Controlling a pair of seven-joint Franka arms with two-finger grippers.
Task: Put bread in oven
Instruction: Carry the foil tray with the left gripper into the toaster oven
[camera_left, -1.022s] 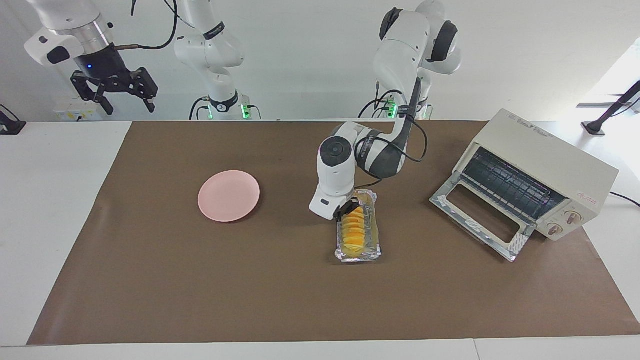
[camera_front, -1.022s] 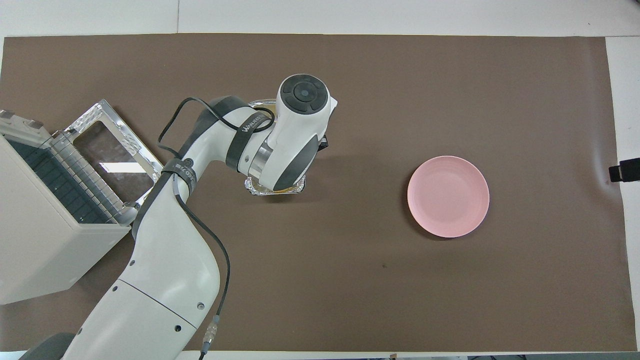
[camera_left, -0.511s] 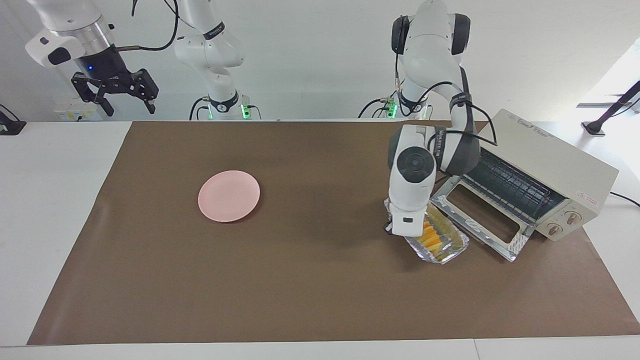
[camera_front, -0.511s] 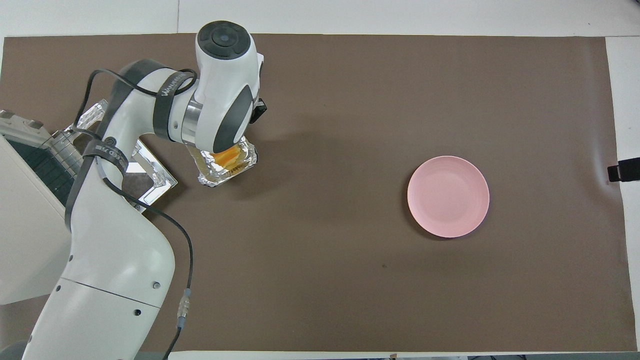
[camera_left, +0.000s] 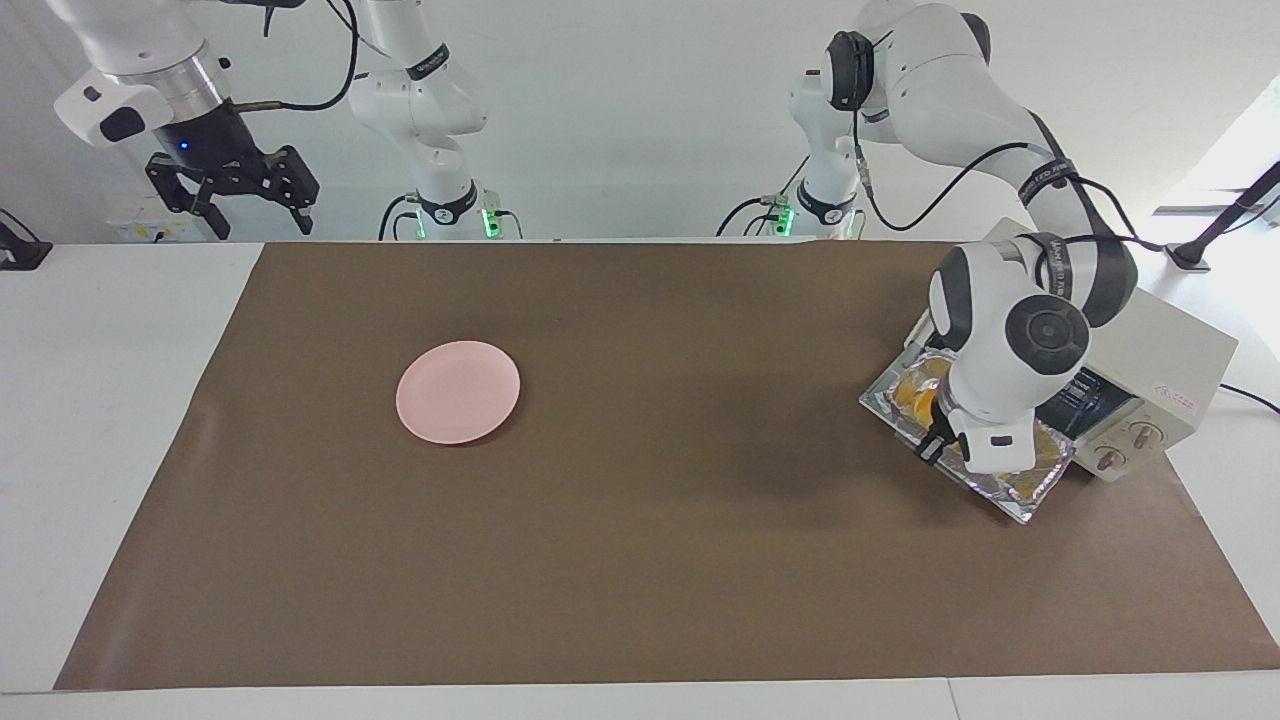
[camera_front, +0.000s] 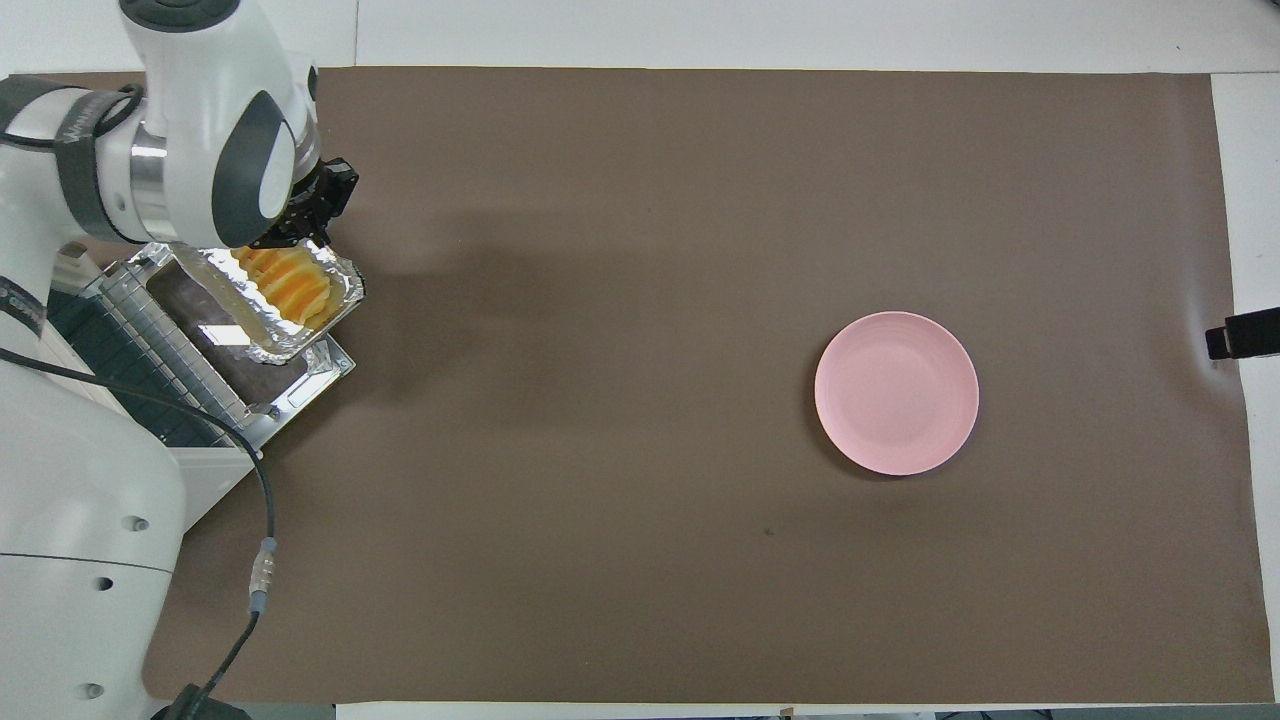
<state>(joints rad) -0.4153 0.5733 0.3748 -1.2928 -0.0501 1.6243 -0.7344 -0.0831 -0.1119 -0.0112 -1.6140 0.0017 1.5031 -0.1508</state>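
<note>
Left tool (camera_left: 937, 440) clamped on the rim of the foil tray (camera_front: 300, 335), tray with the bread (camera_front: 285, 285) held over the oven's (camera_left: 1150, 360) dropped door, right tool (camera_left: 235, 190) spread wide, waiting over its worktop (camera_left: 130, 330) end, pink plate (camera_left: 458, 391) well apart.

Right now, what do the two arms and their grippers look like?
Both arms are glossy white with rounded dark-grey joints. The left arm carries a black cable strapped on with lettered bands. The left gripper is black. The right gripper is a black open-frame claw under a silver collar with a blue light.
</note>
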